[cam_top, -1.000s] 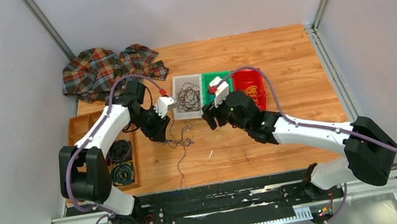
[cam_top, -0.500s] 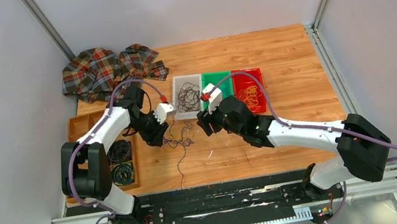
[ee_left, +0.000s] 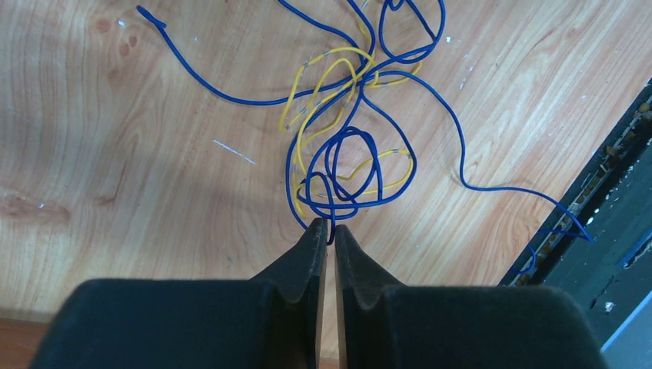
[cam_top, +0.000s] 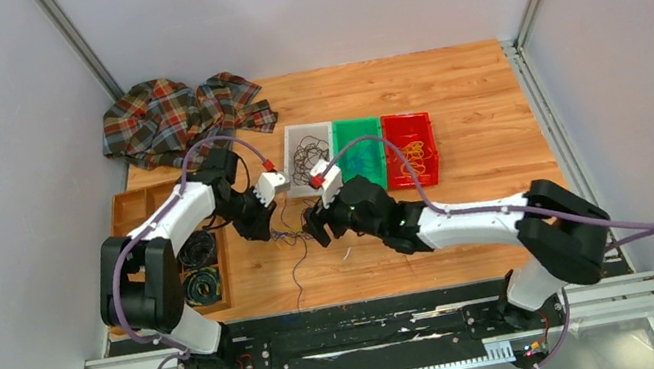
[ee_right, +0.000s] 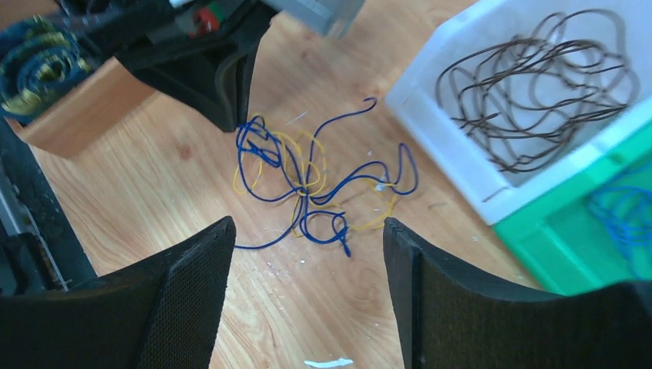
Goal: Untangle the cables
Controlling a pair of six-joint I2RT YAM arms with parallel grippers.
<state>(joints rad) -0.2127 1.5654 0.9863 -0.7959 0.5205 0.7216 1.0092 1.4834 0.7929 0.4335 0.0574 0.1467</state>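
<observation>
Blue and yellow cables, string-thin and looping, lie knotted on the wood-grain table; left gripper pinches a blue loop (tips barely apart), right gripper spread wide above them, holding nothing

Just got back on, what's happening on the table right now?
The left gripper is pinching a blue wire at the edge of the blue-and-yellow tangle, which lies on the table. The right gripper hovers open above the same tangle, holding nothing. The wires are knotted together; nothing is separated yet.
</observation>
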